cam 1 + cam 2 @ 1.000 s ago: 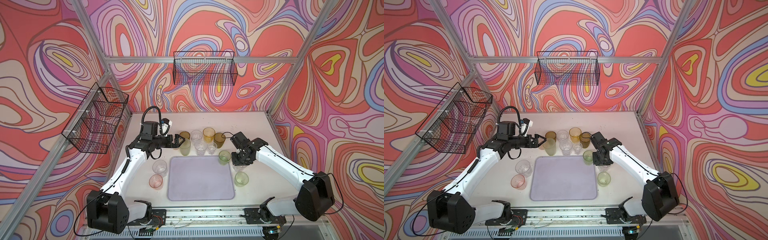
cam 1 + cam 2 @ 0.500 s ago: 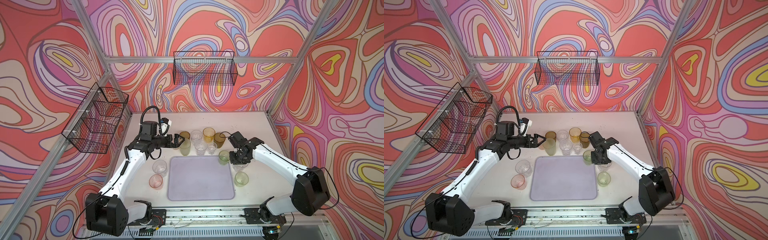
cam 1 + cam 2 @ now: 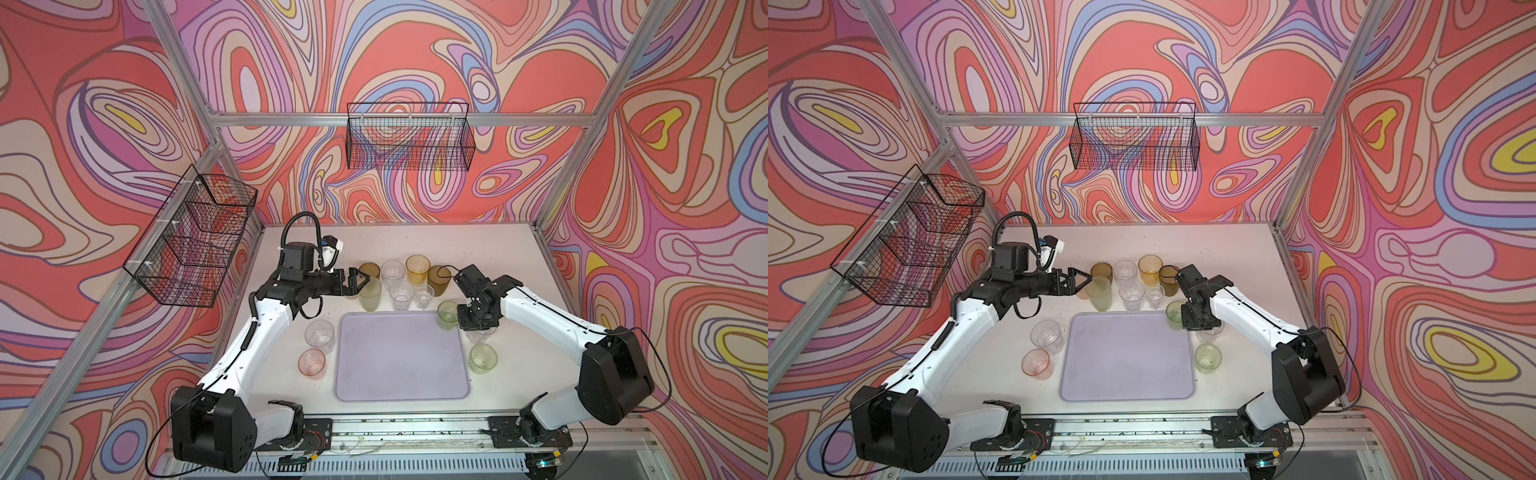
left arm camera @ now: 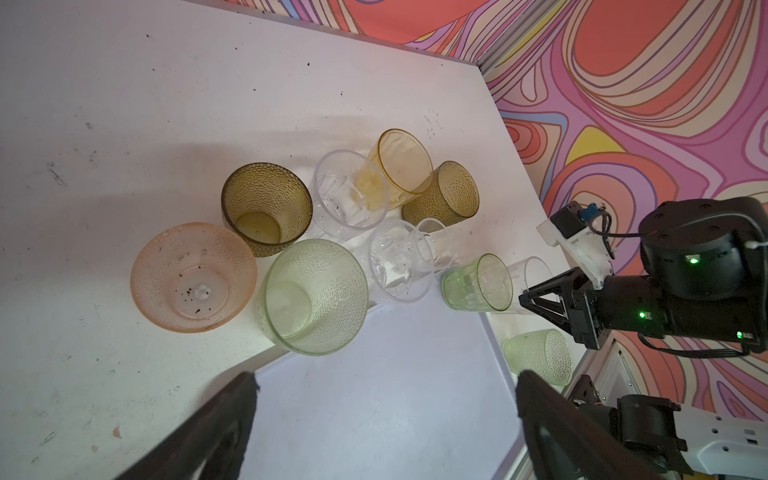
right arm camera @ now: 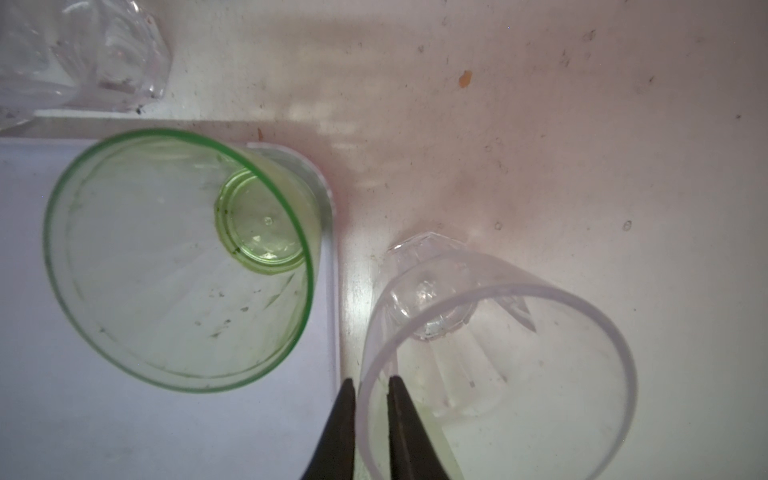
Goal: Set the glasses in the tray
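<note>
**A:** What does the right gripper (image 5: 371, 379) have hold of?

**B:** Its two black fingers (image 5: 403, 428) are almost together, pinching the rim of a clear faceted plastic tumbler (image 5: 498, 353), with one finger outside the wall and one inside. The tumbler's base is over the bare white table (image 3: 415, 241), just beside the tray's right edge. I cannot tell whether it rests there or is lifted.

**A:** Which tray?

**B:** The flat pale lilac rectangular tray (image 3: 399, 357) in the near middle of the table. One glass stands in it, a smooth green see-through tumbler (image 5: 178, 257). It is upright in the far right corner, near the pinched one but apart from it.

**A:** And the left gripper (image 4: 386, 376)?

**B:** It is spread wide with nothing between the jaws. It is held at the left end of the cluster behind the tray, just beside a tall pale green dimpled tumbler (image 3: 370, 295) and an olive-brown dimpled tumbler (image 3: 369, 270).

**A:** Where are the other glasses?

**B:** That cluster also holds a pink dimpled tumbler (image 4: 193, 276), an amber-yellow tumbler (image 3: 417, 268), a second olive-brown one (image 3: 439, 279) and three clear ones. Left of the tray, a clear tumbler (image 3: 320, 337) and a small pink tumbler (image 3: 312, 363) stand close together. Right of the tray, nearer the front, stands a short pale green dimpled tumbler (image 3: 483, 358).
</note>
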You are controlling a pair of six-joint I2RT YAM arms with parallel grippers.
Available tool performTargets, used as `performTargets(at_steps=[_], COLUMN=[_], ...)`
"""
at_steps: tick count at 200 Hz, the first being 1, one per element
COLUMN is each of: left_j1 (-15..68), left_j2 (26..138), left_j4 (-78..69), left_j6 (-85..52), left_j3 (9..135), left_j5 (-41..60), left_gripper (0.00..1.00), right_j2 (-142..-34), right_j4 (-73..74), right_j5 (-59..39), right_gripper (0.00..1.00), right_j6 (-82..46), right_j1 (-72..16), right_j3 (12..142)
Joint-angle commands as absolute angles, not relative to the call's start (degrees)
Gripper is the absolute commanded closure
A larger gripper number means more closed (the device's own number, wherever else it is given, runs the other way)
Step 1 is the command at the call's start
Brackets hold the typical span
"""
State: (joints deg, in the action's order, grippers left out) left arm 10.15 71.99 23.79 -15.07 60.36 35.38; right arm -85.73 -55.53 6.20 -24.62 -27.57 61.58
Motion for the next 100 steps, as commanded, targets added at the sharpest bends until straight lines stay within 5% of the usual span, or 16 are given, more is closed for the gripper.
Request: performTargets(at_steps=[1,49,100], left_j1=[10.52,10.54,10.5], left_j2=[71.84,71.98,72.07], left_j4=[22.95,22.92,22.85], left_j6=[-14.9,-14.86,-14.86], left_j3=[60.64,60.61,60.64], left_j5=[36.02,36.38,36.47], left_gripper=[0.0,0.0,0.0], right_j2=[-85.93,-85.27,-84.7], right_j4=[-55.13,-56.58,-59.15], right_j5=[6.83,8.23,9.46], right_gripper=[0.89,1.0,1.0], right_j6=[-24.68,-24.29,-24.09], right_j1=[-27.95,-27.95,-27.95], right_j3=[60.79,61.76,64.0])
